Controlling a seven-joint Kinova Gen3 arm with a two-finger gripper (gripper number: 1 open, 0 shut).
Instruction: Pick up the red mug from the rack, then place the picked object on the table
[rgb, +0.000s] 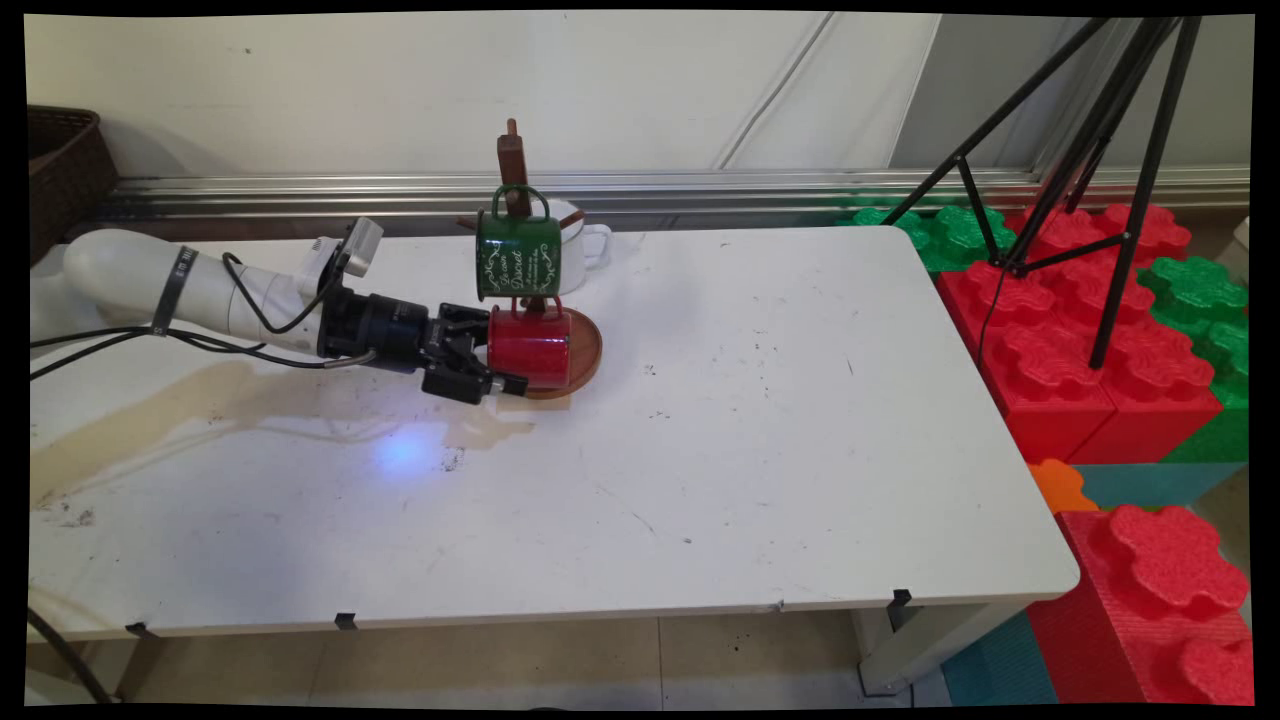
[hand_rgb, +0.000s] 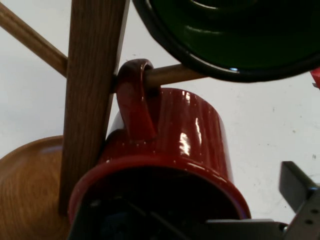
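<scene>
Careful, your gripper (rgb: 478, 362) is closing on the red mug's (rgb: 530, 347) rim, its handle hooked on the wooden mug tree (rgb: 514, 170) near the table's (rgb: 760, 420) far edge; tugging sideways could topple the tree and green mug (rgb: 517, 256).

A robot lab: stained white table (rgb: 760, 450), camera tripod (rgb: 1090, 150), foam blocks (rgb: 1080, 340).

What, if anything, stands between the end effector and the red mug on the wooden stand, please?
Nothing visible does. The end effector is already at the red mug, with one finger outside the rim. The mug's handle hangs on a peg of the wooden stand, under the green mug.
</scene>
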